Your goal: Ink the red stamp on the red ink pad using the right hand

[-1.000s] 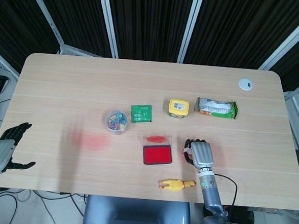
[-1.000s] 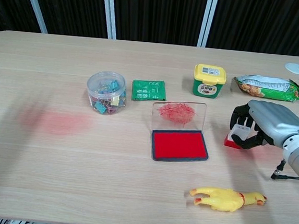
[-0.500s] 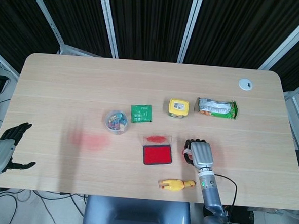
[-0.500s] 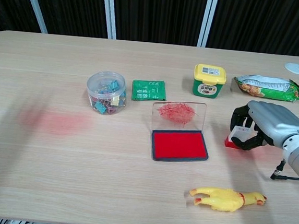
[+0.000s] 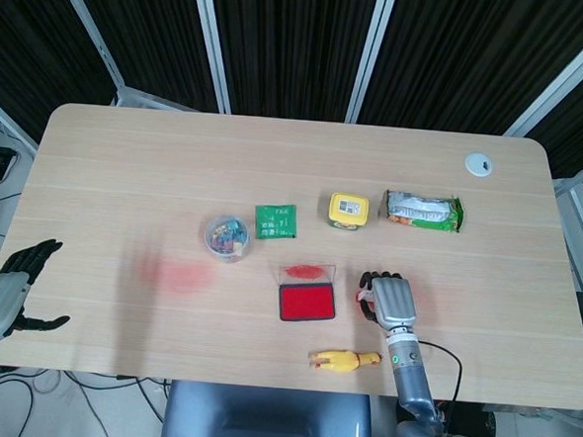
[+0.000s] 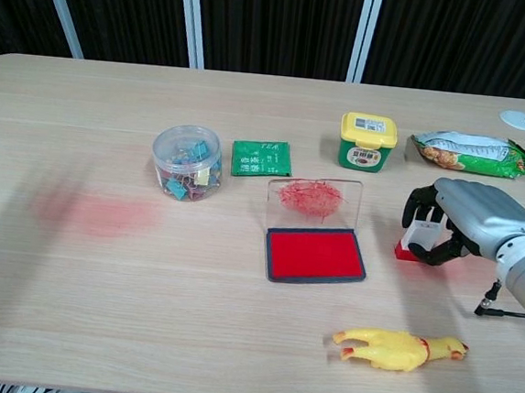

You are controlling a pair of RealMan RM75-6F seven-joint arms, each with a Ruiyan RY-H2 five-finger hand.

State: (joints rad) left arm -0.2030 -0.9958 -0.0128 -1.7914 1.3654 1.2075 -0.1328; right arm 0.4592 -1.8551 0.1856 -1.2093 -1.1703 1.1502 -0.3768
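Observation:
The red ink pad (image 6: 316, 255) (image 5: 306, 303) lies open on the table, its clear lid (image 6: 313, 203) standing up at the back with red smears. To its right, the red stamp (image 6: 411, 248) (image 5: 363, 301) with a white upper part stands on the table. My right hand (image 6: 463, 221) (image 5: 390, 299) curls over the stamp, fingers wrapped around its white top. My left hand (image 5: 8, 282) hangs off the table's left front corner, fingers spread, holding nothing.
A yellow rubber chicken (image 6: 398, 347) lies in front of the pad. A clear tub of clips (image 6: 185, 162), a green packet (image 6: 261, 158), a yellow-lidded jar (image 6: 367, 141) and a snack bag (image 6: 470, 152) sit behind. A red smudge (image 6: 105, 214) marks the table's left.
My right hand has loosened slightly around the stamp; the stamp stays on the table. Nothing else moved.

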